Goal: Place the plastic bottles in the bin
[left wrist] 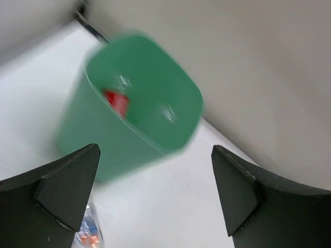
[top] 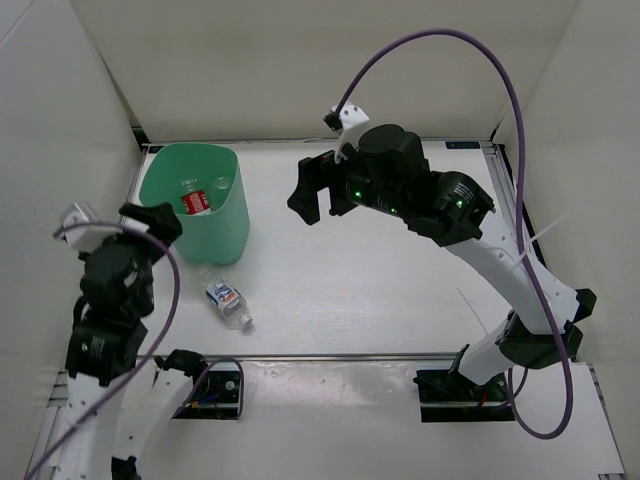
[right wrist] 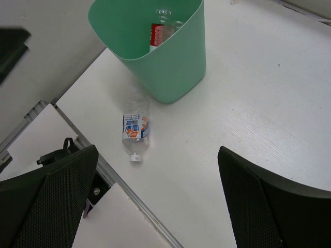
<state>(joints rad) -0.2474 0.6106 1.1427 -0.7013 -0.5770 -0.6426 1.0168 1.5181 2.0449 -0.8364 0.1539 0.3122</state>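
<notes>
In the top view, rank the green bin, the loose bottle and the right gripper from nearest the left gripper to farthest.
1. Green bin, right beside the left gripper.
2. Loose bottle, on the table nearer the front edge.
3. Right gripper, beyond the bin's far side.

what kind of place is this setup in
Most likely a robot lab test cell: a white tabletop boxed in by plain white walls, a left arm and a right arm bolted at its near edge, and a mint-green bin with a labelled plastic bottle lying beside it.
</notes>
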